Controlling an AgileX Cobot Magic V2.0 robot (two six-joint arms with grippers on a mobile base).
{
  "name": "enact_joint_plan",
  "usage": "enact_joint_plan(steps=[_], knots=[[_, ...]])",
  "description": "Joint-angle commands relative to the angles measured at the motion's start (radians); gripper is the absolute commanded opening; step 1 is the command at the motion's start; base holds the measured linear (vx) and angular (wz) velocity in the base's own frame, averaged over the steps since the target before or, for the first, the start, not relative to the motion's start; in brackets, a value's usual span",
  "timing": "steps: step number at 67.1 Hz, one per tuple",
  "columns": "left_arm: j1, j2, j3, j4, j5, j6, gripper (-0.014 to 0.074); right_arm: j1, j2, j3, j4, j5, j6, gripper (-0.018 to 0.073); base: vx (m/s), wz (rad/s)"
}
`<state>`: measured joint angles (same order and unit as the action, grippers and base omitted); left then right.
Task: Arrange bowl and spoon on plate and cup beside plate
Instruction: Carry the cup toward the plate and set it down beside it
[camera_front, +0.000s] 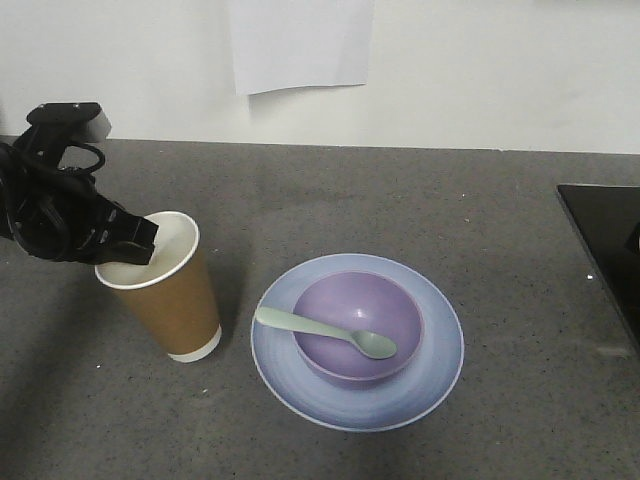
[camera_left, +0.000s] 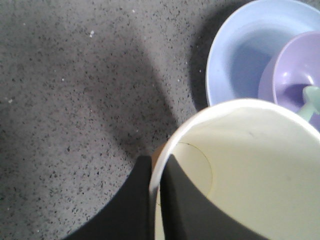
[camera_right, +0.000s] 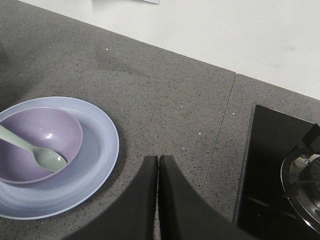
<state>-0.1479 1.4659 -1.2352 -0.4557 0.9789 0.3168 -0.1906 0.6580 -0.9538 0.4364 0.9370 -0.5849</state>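
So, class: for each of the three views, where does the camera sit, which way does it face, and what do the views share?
Front view: high, facing the wall; the left gripper pinches the tilted cup by its rim.
Left wrist: looks down into the cup along its fingers.
Right wrist: looks down over its shut right gripper at the counter.
All share the plate, bowl and spoon.

Front overview; wrist close-ups sharing plate (camera_front: 300, 385)

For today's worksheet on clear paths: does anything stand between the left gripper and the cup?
Nothing does. The left gripper is already pinching the rim of the cup, one finger inside and one outside. The cup hangs tilted from the gripper beside the plate.
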Motion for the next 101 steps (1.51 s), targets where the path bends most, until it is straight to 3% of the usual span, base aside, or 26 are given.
enact_joint_plan(steps=[1,64,82,101], knots=[[-0.008,-0.031,-0.02,-0.042,-0.052,-0.003,-0.0008,-0.005,0.0,-0.025,0.031,-0.059,-0.005,-0.0003,0.0,0.0],[-0.008,0.034,-0.02,-0.044,-0.025,0.003,0.0011,-0.005,0.0,-0.025,0.031,-0.058,-0.005,-0.0003,0.0,0.0],[-0.008,0.034,-0.02,-0.045,-0.023,0.003,0.0114,-0.005,0.0,-0.025,0.031,-0.058,-0.005,-0.0003,0.0,0.0],[-0.008,0.034,-0.021,-0.046,-0.023,0.003,0.0294,-0.005,0.0,-0.025,0.031,-0.058,-0.005,-0.0003,0.0,0.0]])
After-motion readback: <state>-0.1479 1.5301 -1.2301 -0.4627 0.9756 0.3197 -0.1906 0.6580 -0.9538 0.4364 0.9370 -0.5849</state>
